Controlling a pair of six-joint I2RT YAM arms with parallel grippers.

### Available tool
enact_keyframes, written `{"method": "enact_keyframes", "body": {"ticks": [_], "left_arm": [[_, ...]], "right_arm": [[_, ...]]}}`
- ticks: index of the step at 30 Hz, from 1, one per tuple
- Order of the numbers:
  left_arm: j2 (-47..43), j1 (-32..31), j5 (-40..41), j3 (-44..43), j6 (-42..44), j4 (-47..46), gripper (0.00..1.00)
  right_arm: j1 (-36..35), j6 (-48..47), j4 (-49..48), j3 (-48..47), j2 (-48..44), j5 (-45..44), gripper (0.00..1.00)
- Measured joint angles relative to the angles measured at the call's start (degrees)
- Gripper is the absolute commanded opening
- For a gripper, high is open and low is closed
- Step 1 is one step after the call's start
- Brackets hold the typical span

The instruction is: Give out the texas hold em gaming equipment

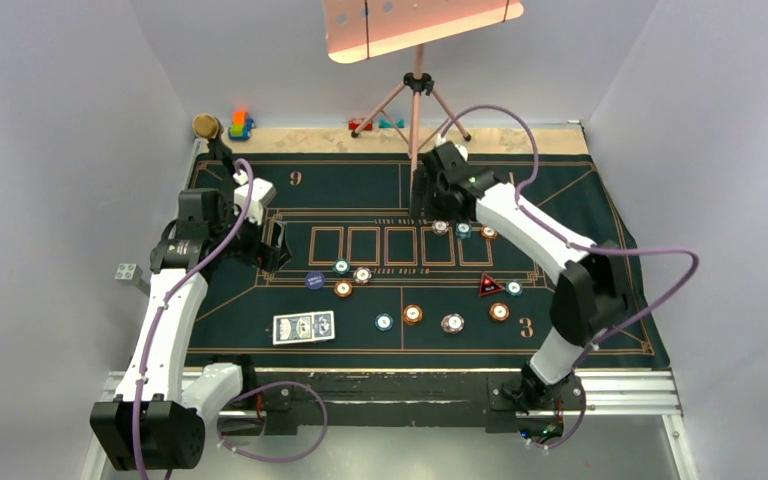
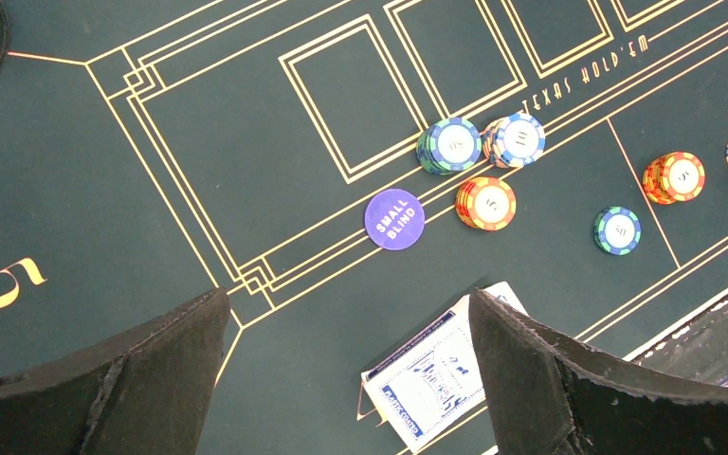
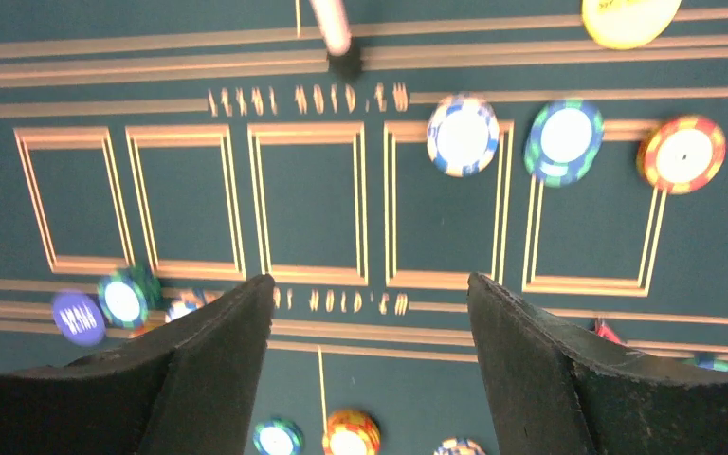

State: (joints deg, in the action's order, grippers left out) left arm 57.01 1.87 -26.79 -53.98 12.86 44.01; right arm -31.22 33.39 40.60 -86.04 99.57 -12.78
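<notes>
A blue-backed card deck (image 1: 303, 327) lies near the mat's front left and also shows in the left wrist view (image 2: 431, 374). Teal (image 1: 341, 267), pinkish-white (image 1: 362, 274) and orange (image 1: 343, 289) chip stacks sit beside the dark blue disc (image 1: 314, 281), marked small blind (image 2: 394, 220). More chips lie along the front, near a red-black triangular marker (image 1: 491, 286). Three chips (image 1: 463, 230) lie by the card boxes. A yellow disc (image 3: 630, 14) shows at the right wrist view's top. My left gripper (image 1: 275, 247) is open and empty above the mat's left. My right gripper (image 1: 430, 192) is open and empty over the far centre.
A tripod (image 1: 418, 90) carrying a tilted panel stands at the mat's far edge; one leg (image 3: 334, 33) shows in the right wrist view. A gold-topped black stand (image 1: 206, 127) and toy blocks (image 1: 240, 125) sit at the back left. A grey block (image 1: 126, 272) lies off the mat's left.
</notes>
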Motion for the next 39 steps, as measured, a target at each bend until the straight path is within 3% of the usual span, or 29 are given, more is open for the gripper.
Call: {"method": "enact_keyframes", "body": {"ticks": [10,16,25,31,39], "left_arm": [[-0.04,0.00,0.00,0.22,0.04,-0.07,1.00],[-0.04,0.00,-0.02,0.22,0.07,-0.04,1.00],[-0.04,0.00,-0.02,0.22,0.11,-0.04,1.00],[-0.04,0.00,-0.02,0.22,0.20,-0.04,1.00],[-0.02,0.00,-0.02,0.22,0.20,-0.04,1.00]], "right_arm": [[-8.41,5.14,0.76,30.14,-14.40,1.11,0.90],[-10.75,8.00,1.36,35.10,-18.97,2.03,0.91],[-15.50,11.52,0.07,38.25,-16.50,2.45,0.87],[-16.70,13.29,0.09,39.76,-15.98,2.40,0.80],[-16.76,14.47,0.28,40.37,-16.39,1.77,0.55]]}}
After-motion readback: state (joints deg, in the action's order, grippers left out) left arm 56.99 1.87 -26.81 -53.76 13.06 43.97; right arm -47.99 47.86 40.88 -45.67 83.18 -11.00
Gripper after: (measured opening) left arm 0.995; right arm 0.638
